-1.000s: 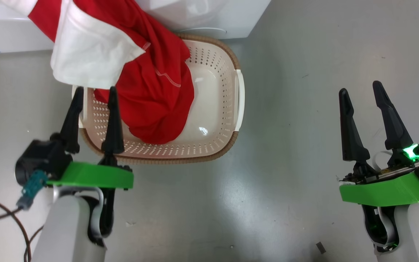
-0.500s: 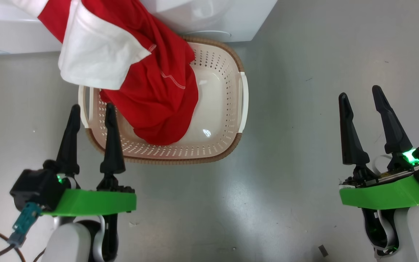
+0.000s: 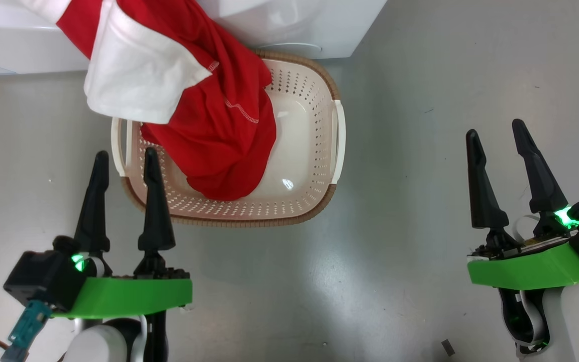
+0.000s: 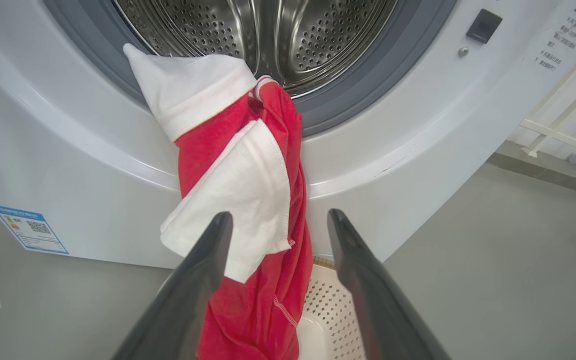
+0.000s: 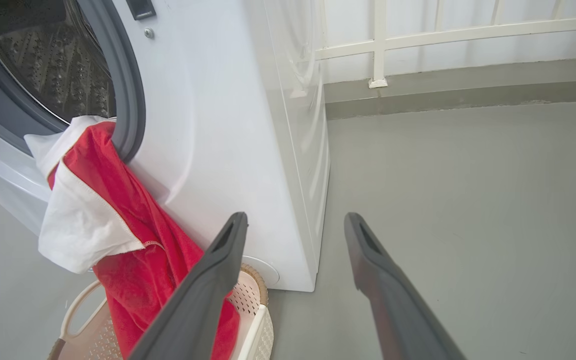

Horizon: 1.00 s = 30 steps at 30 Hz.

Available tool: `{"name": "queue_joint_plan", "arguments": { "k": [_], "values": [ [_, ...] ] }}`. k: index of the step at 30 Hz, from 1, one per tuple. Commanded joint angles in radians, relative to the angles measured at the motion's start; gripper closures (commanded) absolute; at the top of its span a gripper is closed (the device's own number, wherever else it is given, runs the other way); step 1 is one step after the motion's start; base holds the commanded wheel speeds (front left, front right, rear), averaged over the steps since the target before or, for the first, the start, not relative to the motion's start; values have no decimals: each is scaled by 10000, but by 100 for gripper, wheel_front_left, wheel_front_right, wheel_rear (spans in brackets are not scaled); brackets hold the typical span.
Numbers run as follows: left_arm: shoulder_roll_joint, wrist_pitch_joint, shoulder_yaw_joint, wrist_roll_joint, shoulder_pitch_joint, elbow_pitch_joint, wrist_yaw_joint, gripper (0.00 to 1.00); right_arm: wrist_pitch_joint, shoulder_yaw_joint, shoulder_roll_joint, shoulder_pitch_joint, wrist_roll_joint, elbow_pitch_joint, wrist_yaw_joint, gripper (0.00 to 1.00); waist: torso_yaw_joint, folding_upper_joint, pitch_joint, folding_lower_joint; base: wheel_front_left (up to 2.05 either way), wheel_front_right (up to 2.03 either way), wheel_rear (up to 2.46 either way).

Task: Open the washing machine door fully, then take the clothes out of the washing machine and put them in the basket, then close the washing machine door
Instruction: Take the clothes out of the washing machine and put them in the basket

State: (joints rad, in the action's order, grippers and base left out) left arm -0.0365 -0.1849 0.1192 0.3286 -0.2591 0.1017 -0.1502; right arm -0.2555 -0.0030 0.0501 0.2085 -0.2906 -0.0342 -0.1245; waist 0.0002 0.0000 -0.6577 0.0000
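grey floor (image 3: 420, 226) holds the basket (image 3: 249, 220); clothes (image 3: 224, 146) hang from the washing machine (image 3: 289, 25) into it, nearest the left end effector (image 3: 125, 152), wide and empty; right end effector (image 3: 495, 126) likewise, farther off.

Clothes (image 3: 219, 125) hang out of washing machine (image 4: 68, 125), btm end in basket (image 3: 314, 146) on floor (image 3: 420, 75) in front.
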Motion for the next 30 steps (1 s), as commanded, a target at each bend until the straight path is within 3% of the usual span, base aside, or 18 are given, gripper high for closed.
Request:
{"name": "queue_joint_plan", "arguments": {
  "k": [1, 21, 30],
  "values": [
    [-141, 54, -271, 71, 367, 319, -69, 0, -63, 277, 1, -188, -1, -200, -62, 0, -12, 0, 3, 0, 0, 0, 0],
    [-263, -16, -253, 144, 155, 157, -110, 0, -63, 291, 1, -188, -32, -181, -62, 0, -20, 0, 29, 0, 0, 0, 0],
    [-705, -261, -365, -163, -692, -1122, -36, 0, -63, 373, 1, -128, -75, -127, -62, 0, -158, 0, -3, 0, 0, 0, 0]
  ]
}}
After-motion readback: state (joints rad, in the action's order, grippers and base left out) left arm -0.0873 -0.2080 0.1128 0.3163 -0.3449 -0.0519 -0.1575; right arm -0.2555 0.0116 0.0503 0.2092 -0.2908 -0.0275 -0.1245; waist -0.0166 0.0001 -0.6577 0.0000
